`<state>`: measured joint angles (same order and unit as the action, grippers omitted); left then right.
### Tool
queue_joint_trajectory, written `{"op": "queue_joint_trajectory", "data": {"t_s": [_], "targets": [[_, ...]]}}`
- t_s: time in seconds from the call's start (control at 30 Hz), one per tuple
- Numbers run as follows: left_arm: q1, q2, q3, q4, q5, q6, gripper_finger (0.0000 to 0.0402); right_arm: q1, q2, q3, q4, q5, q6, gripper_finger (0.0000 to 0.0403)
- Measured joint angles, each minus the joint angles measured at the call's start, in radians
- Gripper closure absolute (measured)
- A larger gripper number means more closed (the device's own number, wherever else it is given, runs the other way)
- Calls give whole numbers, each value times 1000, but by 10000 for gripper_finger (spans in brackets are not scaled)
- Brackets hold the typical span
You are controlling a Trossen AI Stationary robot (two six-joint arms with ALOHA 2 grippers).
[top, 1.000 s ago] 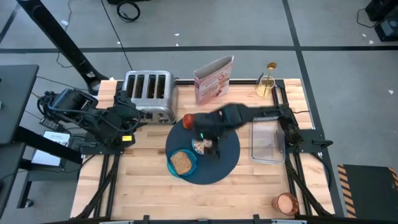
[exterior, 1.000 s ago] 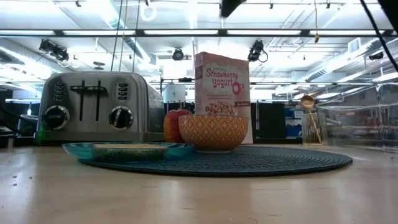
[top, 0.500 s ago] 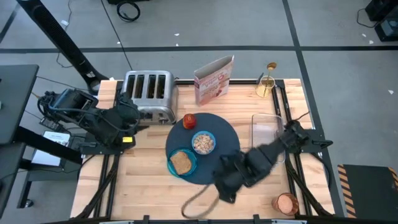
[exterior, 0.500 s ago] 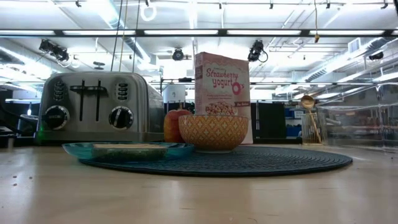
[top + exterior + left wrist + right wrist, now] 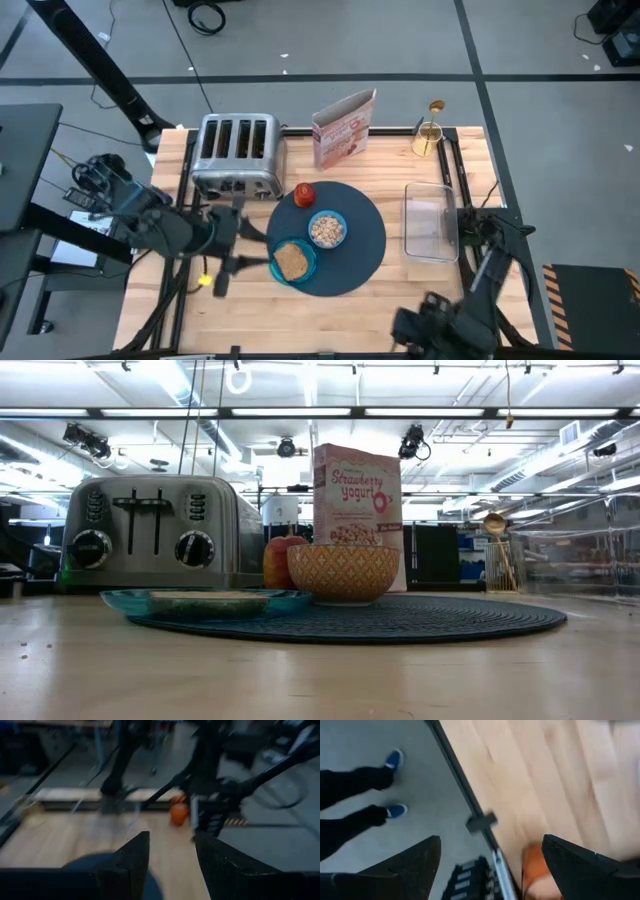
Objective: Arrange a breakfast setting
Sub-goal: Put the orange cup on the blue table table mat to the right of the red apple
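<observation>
The round dark mat [image 5: 365, 245] lies mid-table. On it rest the blue bowl [image 5: 327, 229] filled with cereal, the teal plate [image 5: 278, 270] bearing the toast slice [image 5: 291, 261], and the red fruit [image 5: 304, 194]. The gold spoon [image 5: 434, 110] stands in a holder at the far right. My left gripper [image 5: 232, 238] hovers open just left of the mat. My right gripper [image 5: 490, 870] is open, pointing down over the near right corner beside the amber cup [image 5: 537, 870]. That arm covers the cup in the high view.
A toaster [image 5: 238, 155] and a cereal box [image 5: 343, 128] stand at the far side. A clear container [image 5: 431, 222] sits right of the mat. A person's legs and blue shoes [image 5: 395, 757] show on the floor beyond the table's edge.
My right gripper has swung from above the mat to the table's near right corner, rolling as it went. My left gripper has moved from beside the toaster toward the mat's left edge and has tipped up toward level.
</observation>
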<state>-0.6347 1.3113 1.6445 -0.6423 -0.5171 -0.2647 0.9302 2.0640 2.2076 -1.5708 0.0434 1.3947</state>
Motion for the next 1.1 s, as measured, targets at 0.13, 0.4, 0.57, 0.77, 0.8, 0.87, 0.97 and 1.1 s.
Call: {"op": "queue_joint_trajectory", "data": {"t_s": [0.13,0.4,0.57,0.77,0.8,0.87,0.97,1.1], "targets": [[-15,0,-126,261,2,23,235,73,0,-71,1,-66,141,57],[-16,0,-285,477,8,9,235,171,1,-198,0,-148,333,57],[-16,17,-306,478,33,5,235,206,1,-268,8,-172,356,57],[-15,26,-306,485,33,-43,235,208,1,-365,72,-176,289,57],[-15,26,-306,486,33,-54,235,208,1,-383,83,-178,282,57],[-15,26,-306,486,33,-71,235,209,1,-415,98,-196,272,57],[-24,26,-306,492,33,-73,235,212,1,-450,132,-198,248,57],[-31,26,-306,498,33,-80,235,213,-23,-494,142,-197,234,57]]}}
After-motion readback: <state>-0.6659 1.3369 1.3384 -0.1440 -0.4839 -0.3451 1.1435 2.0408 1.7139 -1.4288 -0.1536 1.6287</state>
